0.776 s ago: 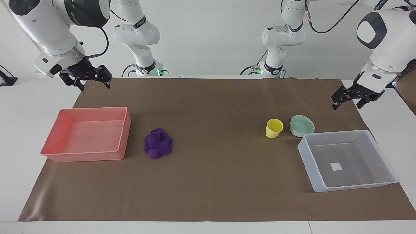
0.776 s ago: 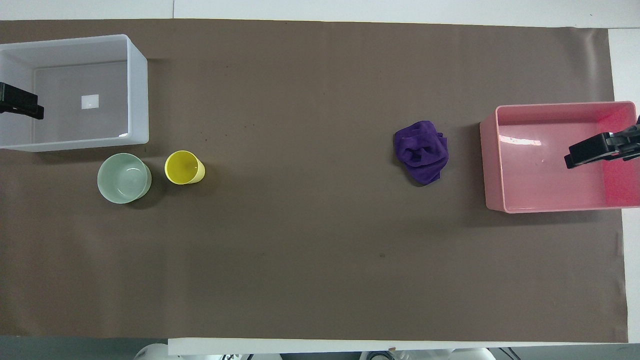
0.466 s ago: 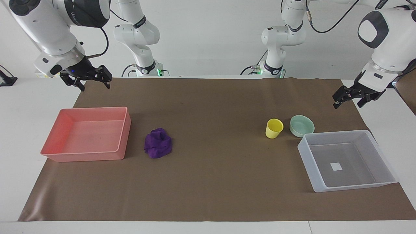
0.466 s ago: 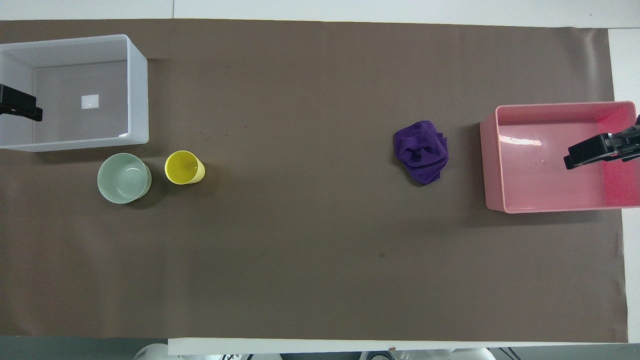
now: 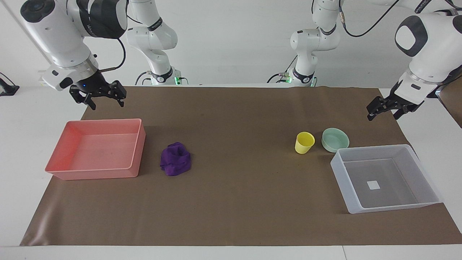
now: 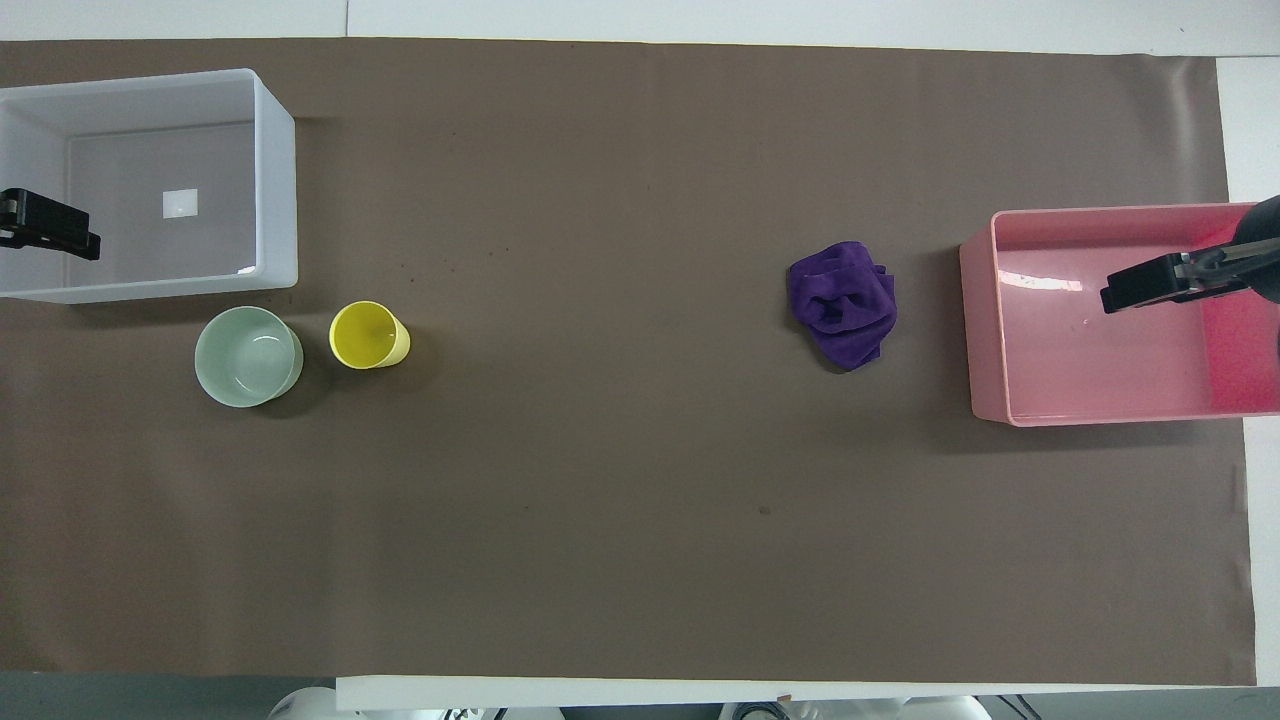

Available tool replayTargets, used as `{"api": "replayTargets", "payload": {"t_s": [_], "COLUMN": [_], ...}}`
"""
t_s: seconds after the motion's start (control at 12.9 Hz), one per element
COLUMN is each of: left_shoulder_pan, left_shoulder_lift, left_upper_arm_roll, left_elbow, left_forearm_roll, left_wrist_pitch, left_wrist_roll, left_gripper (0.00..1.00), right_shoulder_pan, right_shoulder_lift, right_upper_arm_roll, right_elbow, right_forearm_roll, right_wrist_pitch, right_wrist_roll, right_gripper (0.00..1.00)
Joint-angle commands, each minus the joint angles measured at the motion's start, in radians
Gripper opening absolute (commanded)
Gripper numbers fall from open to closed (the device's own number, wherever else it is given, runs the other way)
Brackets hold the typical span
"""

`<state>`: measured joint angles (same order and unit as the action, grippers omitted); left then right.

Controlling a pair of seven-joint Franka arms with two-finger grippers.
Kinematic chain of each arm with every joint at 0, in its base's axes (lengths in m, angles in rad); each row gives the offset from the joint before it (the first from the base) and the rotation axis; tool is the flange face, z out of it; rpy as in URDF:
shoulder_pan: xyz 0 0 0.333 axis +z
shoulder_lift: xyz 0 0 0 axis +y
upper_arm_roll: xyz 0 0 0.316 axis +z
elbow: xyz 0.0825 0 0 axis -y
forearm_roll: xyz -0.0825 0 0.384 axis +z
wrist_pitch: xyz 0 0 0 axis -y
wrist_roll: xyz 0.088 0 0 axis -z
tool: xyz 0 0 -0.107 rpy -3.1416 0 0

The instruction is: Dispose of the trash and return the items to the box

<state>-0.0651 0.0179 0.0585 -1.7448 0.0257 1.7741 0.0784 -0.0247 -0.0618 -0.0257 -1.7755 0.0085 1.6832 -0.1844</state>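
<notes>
In the overhead view, the translucent grey-white plastic bin point(image 6: 275, 180) is cut by the picture's edge at the left arm's end of the worktop. The pink plastic tray point(image 6: 985, 330) is cut by the edge at the right arm's end. Only the black tip of the left gripper point(image 6: 50, 225) and part of the right gripper point(image 6: 1150, 283) enter that view; the arms stay outside it.

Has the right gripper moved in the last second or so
Yes. In the overhead view the right gripper has slid farther over the pink tray, toward the purple cloth. It is up in the air, open and empty.
</notes>
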Motion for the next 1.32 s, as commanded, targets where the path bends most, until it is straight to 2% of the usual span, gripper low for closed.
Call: {"api": "replayTargets", "payload": {"t_s": [0.0, 0.08, 0.31, 0.47, 0.62, 0.93, 1.01, 1.16, 1.24], "left_shoulder_pan": [0.004, 0.022, 0.025, 0.016, 0.011, 0.008, 0.005, 0.004, 0.001], "left_shoulder_lift": [-0.159, -0.157, -0.145, -0.119, -0.072, -0.026, -0.01, 0.013, 0.014], "left_upper_arm_roll": [0.004, 0.003, 0.003, 0.001, 0.001, 0.0, 0.0, 0.0, 0.0], "left_elbow": [-0.344, -0.382, -0.514, -0.608, -0.613, -0.628, -0.628, -0.628, -0.628], "left_forearm_roll": [0.01, 0.01, 0.01, 0.01, 0.01, 0.01, 0.01, 0.01, 0.01], "left_wrist_pitch": [0.239, 0.266, 0.38, 0.557, 0.617, 0.711, 0.737, 0.752, 0.752], "left_wrist_roll": [-0.002, -0.002, -0.005, -0.04, -0.077, -0.104, -0.126, -0.169, -0.164], "left_gripper": [1.0, 1.0, 1.0, 1.0, 1.0, 1.0, 0.95, 0.31, 0.13], "right_shoulder_pan": [0.047, 0.101, 0.167, 0.205, 0.21, 0.219, 0.219, 0.218, 0.219], "right_shoulder_lift": [0.038, 0.077, 0.192, 0.244, 0.279, 0.37, 0.373, 0.375, 0.375], "right_upper_arm_roll": [0.006, 0.007, 0.007, 0.007, 0.009, 0.009, 0.009, 0.009, 0.009], "right_elbow": [-0.045, -0.044, -0.048, -0.122, -0.203, -0.206, -0.208, -0.226, -0.228], "right_forearm_roll": [0.073, 0.074, 0.076, 0.076, 0.076, 0.077, 0.08, 0.122, 0.128], "right_wrist_pitch": [0.116, 0.18, 0.317, 0.483, 0.616, 0.653, 0.651, 0.651, 0.651], "right_wrist_roll": [-0.006, 0.008, 0.04, 0.051, 0.054, 0.059, 0.059, 0.057, 0.056], "right_gripper": [0.99, 0.99, 0.99, 0.99, 0.98, 0.96, 0.94, 0.85, 0.73]}}
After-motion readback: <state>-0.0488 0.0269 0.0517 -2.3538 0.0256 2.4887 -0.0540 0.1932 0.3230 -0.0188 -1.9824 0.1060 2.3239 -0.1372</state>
